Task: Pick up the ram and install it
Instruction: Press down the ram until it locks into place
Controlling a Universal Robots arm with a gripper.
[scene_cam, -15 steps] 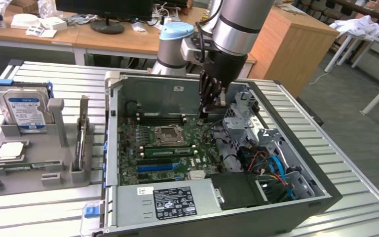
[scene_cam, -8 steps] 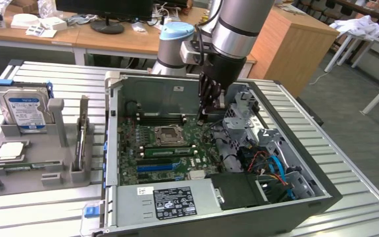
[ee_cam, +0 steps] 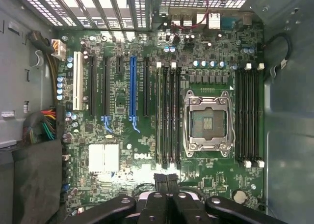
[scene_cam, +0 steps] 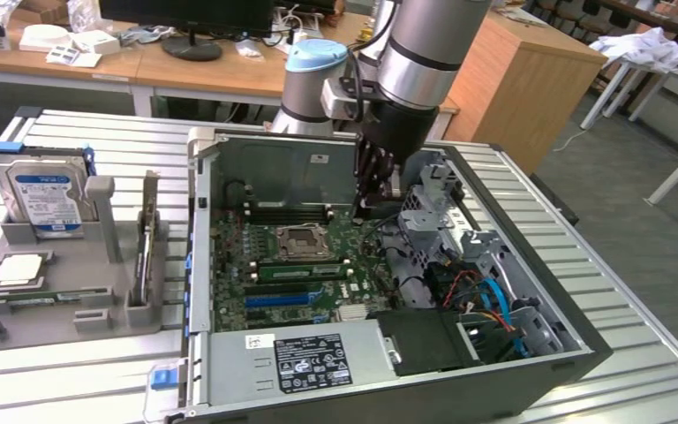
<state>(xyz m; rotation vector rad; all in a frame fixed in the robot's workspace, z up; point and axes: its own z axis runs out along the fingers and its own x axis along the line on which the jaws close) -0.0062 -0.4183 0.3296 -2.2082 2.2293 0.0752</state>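
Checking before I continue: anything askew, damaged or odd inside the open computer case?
Nothing looks askew or damaged. The green motherboard looks intact; its square silver processor socket sits empty. The black gripper is shut.

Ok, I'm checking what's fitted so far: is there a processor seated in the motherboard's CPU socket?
No, the CPU socket sits empty in the wrist view, with its bare contact field showing.

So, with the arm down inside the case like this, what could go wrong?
The claw is shut and looks empty, so pushing down could press it straight onto the motherboard. The open processor socket lies close by; a stray touch might damage it. The arm stands close to the metal drive cage and could snag.
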